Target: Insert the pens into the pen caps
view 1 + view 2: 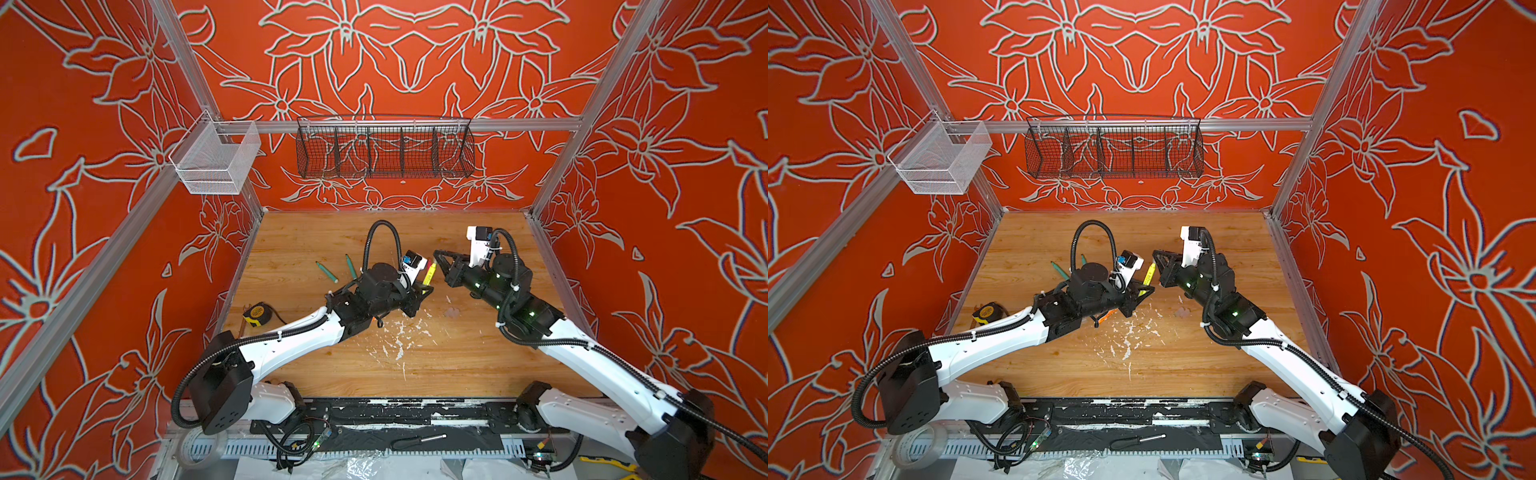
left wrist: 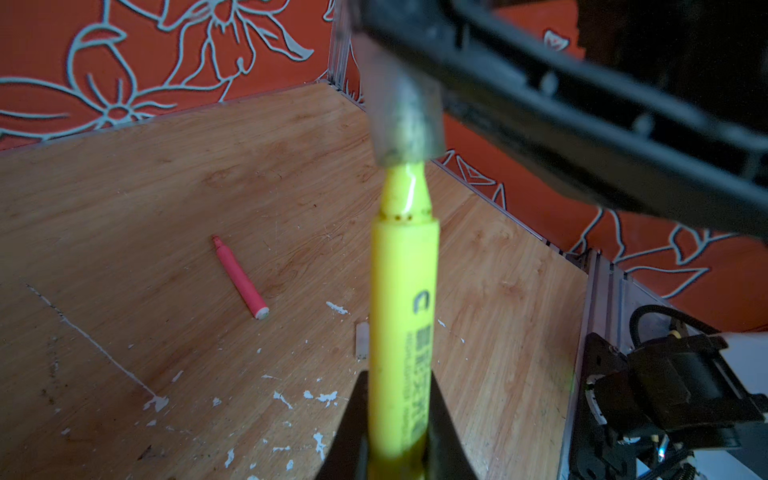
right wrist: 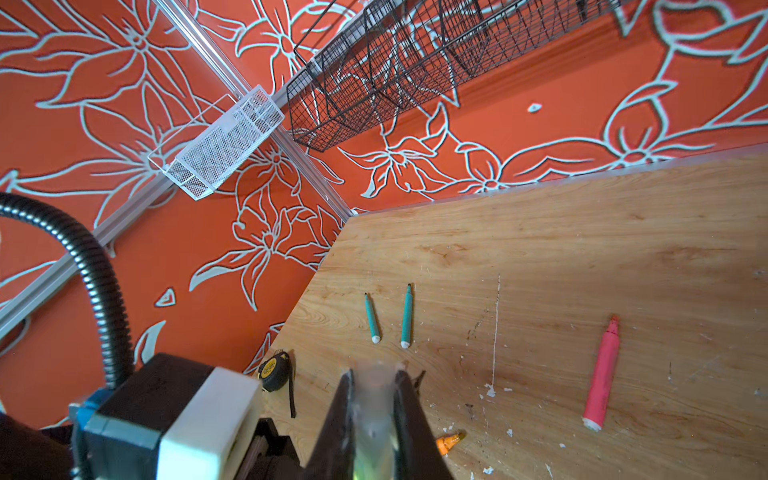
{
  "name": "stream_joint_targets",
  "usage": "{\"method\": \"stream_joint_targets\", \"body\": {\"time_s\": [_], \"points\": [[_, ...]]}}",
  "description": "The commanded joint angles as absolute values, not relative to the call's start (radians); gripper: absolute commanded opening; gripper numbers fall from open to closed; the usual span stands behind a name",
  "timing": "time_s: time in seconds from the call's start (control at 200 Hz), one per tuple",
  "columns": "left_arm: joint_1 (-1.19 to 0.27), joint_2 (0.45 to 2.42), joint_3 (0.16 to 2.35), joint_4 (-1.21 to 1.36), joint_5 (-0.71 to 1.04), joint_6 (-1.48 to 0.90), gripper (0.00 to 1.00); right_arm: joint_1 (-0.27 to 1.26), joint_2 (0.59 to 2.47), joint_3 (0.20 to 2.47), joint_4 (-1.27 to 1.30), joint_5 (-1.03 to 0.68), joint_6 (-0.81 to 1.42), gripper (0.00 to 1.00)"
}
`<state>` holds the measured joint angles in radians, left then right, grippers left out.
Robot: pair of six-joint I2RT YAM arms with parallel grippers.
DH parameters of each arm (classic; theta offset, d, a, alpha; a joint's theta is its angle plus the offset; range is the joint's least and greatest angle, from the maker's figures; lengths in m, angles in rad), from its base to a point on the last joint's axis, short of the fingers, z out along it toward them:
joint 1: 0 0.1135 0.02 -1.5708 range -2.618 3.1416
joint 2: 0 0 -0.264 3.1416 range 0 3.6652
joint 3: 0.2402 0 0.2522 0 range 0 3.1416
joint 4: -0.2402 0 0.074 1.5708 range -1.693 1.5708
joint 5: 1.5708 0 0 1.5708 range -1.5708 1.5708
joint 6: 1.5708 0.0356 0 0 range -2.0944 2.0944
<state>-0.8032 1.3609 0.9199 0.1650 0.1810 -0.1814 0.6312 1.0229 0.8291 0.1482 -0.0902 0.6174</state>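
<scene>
near the middle of both top views the two arms meet nose to nose above the wooden table (image 1: 291, 245). the left gripper (image 2: 397, 386) is clamped on the lower barrel of the yellow pen (image 2: 404, 299), which slants up toward the right gripper (image 1: 437, 254). that one is pinched tight on a clear pen cap (image 3: 372, 395). in the left wrist view the pen's tapered nose sits in the cap's mouth, its wide shoulder outside.

two teal pens (image 1: 327, 272) (image 1: 351, 266) lie side by side on the wood left of centre, apart from each other, tips pointing to the back wall. the left arm covers much of the ground in front of them. the pink pen (image 3: 601, 374) lies alone on open wood, and the left wrist camera hides it from above. an orange pen (image 3: 449, 442) pokes out beside the right gripper's fingers among white paint flecks (image 1: 399, 332). a pale loose cap (image 2: 362, 340) rests on the table, partly behind the yellow barrel.

a tape measure (image 1: 259, 312) sits at the table's left edge. a black wire basket (image 1: 384, 149) hangs on the back rail and a white mesh basket (image 1: 216, 158) on the left rail.
</scene>
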Motion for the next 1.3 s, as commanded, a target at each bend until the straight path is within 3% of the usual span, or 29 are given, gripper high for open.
{"method": "stream_joint_targets", "body": {"time_s": [0.0,0.781,0.991,1.296], "points": [[-0.792,1.361,0.941,0.206,0.178,-0.206,0.0,0.648,0.997,0.798,0.172,-0.065,0.622,0.05],[-0.778,1.387,0.963,0.17,0.161,-0.134,0.0,0.723,0.99,0.788,0.146,-0.053,0.623,0.22],[-0.778,1.387,0.956,0.173,0.151,-0.096,0.0,0.724,0.95,0.819,0.083,0.0,0.603,0.36],[-0.778,1.376,0.934,0.2,0.093,-0.015,0.0,0.722,0.876,0.93,-0.178,0.016,0.525,0.42]]}}
